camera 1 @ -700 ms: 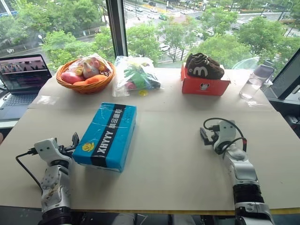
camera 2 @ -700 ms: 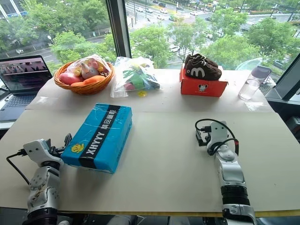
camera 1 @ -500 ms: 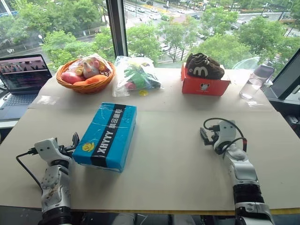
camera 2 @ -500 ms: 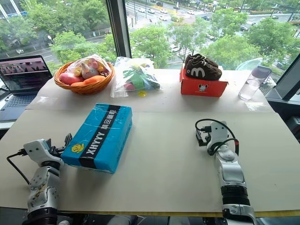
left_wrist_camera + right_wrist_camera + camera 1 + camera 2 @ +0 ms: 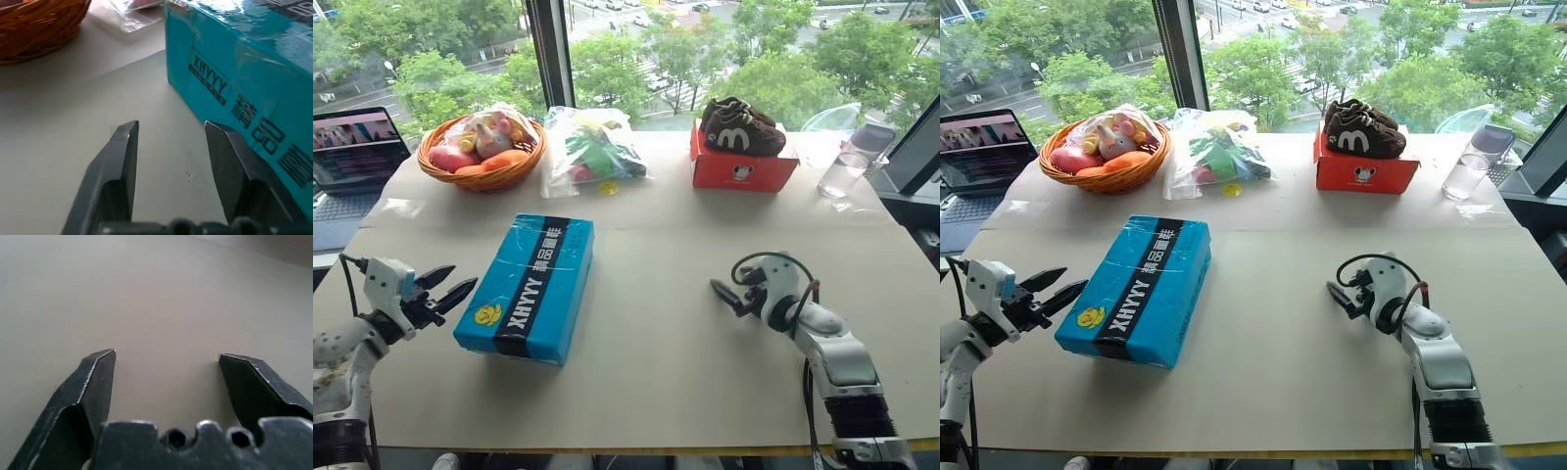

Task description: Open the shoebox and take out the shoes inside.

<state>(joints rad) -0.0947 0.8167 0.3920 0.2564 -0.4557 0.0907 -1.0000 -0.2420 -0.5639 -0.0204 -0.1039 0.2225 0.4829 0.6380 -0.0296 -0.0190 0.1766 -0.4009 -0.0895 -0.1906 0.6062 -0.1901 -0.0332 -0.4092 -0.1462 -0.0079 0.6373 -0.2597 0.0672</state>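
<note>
The bright blue shoebox [image 5: 527, 287] lies flat on the table with its lid down, black band and yellow sticker on top. The shoes are hidden inside it. My left gripper [image 5: 461, 281] hovers just left of the box's near left corner, pointing at it, fingers open and empty, a small gap from the cardboard. In the left wrist view the box's side wall [image 5: 254, 88] runs along one finger [image 5: 230, 161]. My right gripper [image 5: 717, 289] stands open and empty over bare table well right of the box, pointing toward it.
Along the far edge stand a wicker basket [image 5: 484, 157] of toys, a clear plastic bag [image 5: 592, 152] of toys, a red-orange box [image 5: 741, 168] with dark brown shoes on top, and a glass [image 5: 842, 174]. A laptop [image 5: 352, 157] sits at the far left.
My left arm has swung out to the left, away from the box corner, and its gripper now points at the box. The right gripper has turned to point left. The camera has shifted.
</note>
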